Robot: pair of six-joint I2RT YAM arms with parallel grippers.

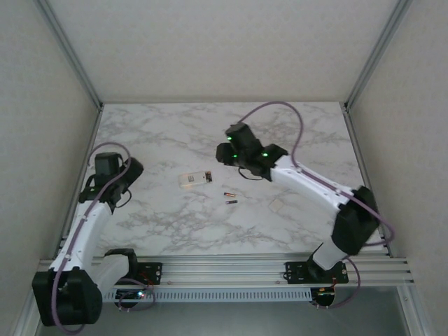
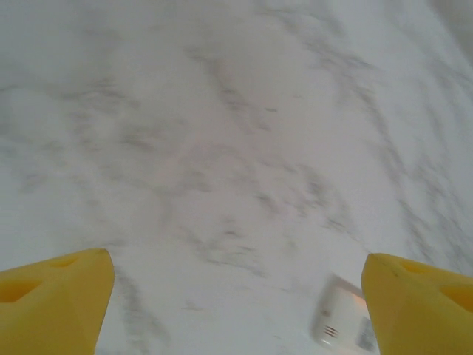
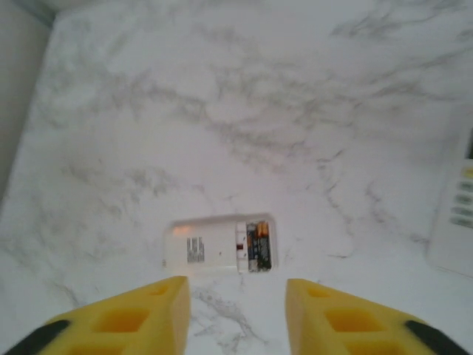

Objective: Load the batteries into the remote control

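Right end effector [image 3: 236, 314] hangs open just short of the remote control [image 3: 203, 248], which lies back-up on the marble tabletop [image 1: 161, 133] with batteries [image 3: 260, 246] sitting in its open bay [image 3: 242, 248]. Two loose batteries [image 1: 229, 194] lie near it (on the side toward the arms). Left end effector [image 2: 236, 303] is spread wide too.

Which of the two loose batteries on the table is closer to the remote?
The far battery, higher in the top view, toward the remote; the near battery sits just below it.

Remote [image 1: 195, 179] mid-table [image 1: 154, 224]; 2 batteries [image 1: 229, 194] just right of it & nearer arm bases; flat piece [image 1: 277, 204] further right.
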